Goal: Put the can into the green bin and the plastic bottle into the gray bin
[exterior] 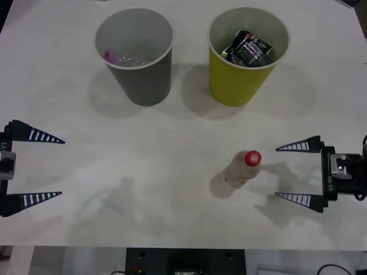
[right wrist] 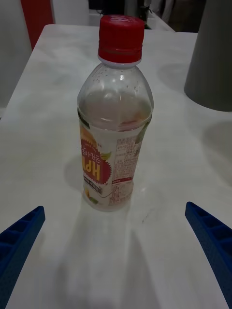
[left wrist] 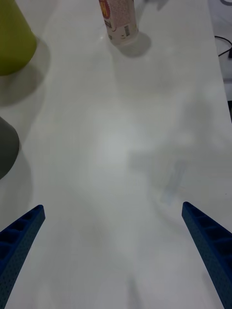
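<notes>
The plastic bottle [exterior: 243, 169] stands upright on the white table, clear, with a red cap and a yellow and red label [right wrist: 115, 130]. My right gripper [exterior: 298, 174] is open just to its right, apart from it, and the bottle stands ahead of the blue fingers [right wrist: 211, 236]. The green bin [exterior: 232, 83] stands at the back right with a dark crumpled can [exterior: 252, 49] inside. To its left is the gray bin [exterior: 146, 80]. My left gripper [exterior: 45, 167] is open at the table's left edge with nothing between its fingers.
A clear pink-capped bottle [exterior: 117, 57] lies inside the gray bin. The left wrist view looks across bare table [left wrist: 121, 145] toward the plastic bottle's base [left wrist: 120, 21], with the green bin [left wrist: 12, 41] and gray bin [left wrist: 7, 145] at its side.
</notes>
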